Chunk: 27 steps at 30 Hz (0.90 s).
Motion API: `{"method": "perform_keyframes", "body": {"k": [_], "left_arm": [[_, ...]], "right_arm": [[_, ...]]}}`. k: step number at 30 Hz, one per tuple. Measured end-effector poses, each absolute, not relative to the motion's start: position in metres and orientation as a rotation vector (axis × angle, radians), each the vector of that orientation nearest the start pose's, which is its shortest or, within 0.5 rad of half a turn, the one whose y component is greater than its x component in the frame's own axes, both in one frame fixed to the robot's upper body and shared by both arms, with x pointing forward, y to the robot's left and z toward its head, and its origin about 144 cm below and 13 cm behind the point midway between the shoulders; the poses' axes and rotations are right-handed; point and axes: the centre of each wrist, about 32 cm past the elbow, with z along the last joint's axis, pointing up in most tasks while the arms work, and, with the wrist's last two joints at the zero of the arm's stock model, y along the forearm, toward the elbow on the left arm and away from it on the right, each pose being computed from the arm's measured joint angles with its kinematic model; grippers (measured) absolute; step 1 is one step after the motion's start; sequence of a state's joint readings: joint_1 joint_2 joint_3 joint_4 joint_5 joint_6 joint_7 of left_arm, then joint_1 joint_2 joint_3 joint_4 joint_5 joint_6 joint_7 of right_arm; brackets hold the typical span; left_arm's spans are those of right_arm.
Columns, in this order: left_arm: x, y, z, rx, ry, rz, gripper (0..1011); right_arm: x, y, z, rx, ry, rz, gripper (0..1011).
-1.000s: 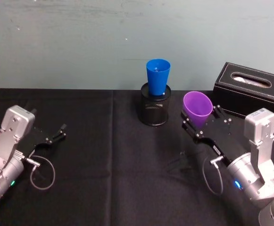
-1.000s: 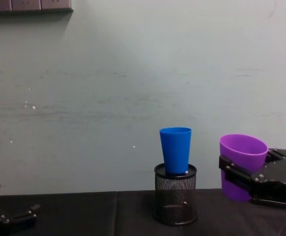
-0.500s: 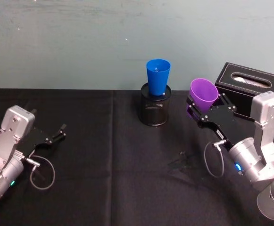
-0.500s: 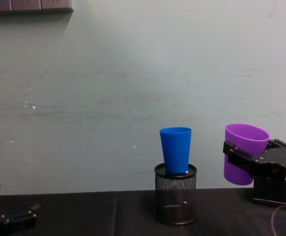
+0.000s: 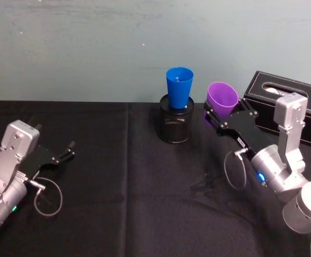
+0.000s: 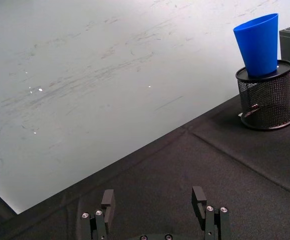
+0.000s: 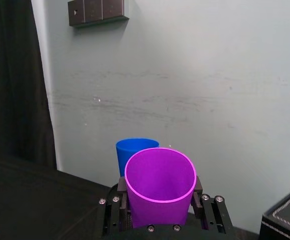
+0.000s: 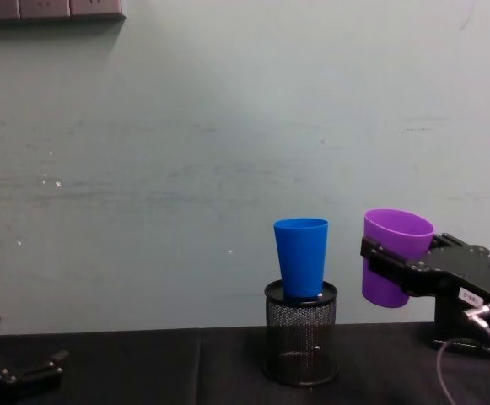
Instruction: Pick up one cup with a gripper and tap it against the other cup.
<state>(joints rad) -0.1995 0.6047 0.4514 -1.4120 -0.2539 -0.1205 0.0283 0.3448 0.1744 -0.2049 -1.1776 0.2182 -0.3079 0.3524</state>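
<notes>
The right tool [image 5: 226, 113] is pinching a purple cup [image 5: 222, 98] by the middle of its wall. It holds the cup upright in the air above the desk [image 5: 123, 187]. The purple cup hangs just to the right of the blue cup [image 5: 179, 87], and the chest view shows a narrow gap between them. Their rims are roughly level.

The blue cup stands on a black wire-mesh pen holder [image 5: 174, 126] near the back of the desk, which is covered in black cloth.

Both cups are smooth, tapered plastic with open round mouths. The purple one is wider and the blue one narrower. They look thin-walled and light, probably slightly springy and slippery. A firm hold on the wall below the rim seems best, because the taper could let a cup slide.

The blue cup seems to sit loosely on the holder, so a hard knock might tip it. A gentle tap looks safer.

The left tool [image 6: 153, 197] rests low at the desk's left side with its fingers spread and nothing in them.
</notes>
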Motion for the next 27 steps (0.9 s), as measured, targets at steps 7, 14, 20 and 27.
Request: {"method": "perform_keyframes", "body": {"k": [7,14,20,27], "left_arm": [[0.489,0.310,1.140,0.305,-0.285,1.248,1011],[0.489,0.310,1.140,0.304,-0.285,1.248,1011],[0.489,0.310,1.140,0.305,-0.285,1.248,1011],[0.489,0.310,1.140,0.304,-0.285,1.248,1011]], "right_arm": [[0.571,-0.239,1.149,0.145,-0.213,-1.072,726],[0.583,-0.239,1.151,0.152,-0.210,-1.046,726],[0.591,-0.239,1.151,0.155,-0.205,-1.015,726],[0.602,-0.238,1.151,0.162,-0.204,-0.992,726]]}}
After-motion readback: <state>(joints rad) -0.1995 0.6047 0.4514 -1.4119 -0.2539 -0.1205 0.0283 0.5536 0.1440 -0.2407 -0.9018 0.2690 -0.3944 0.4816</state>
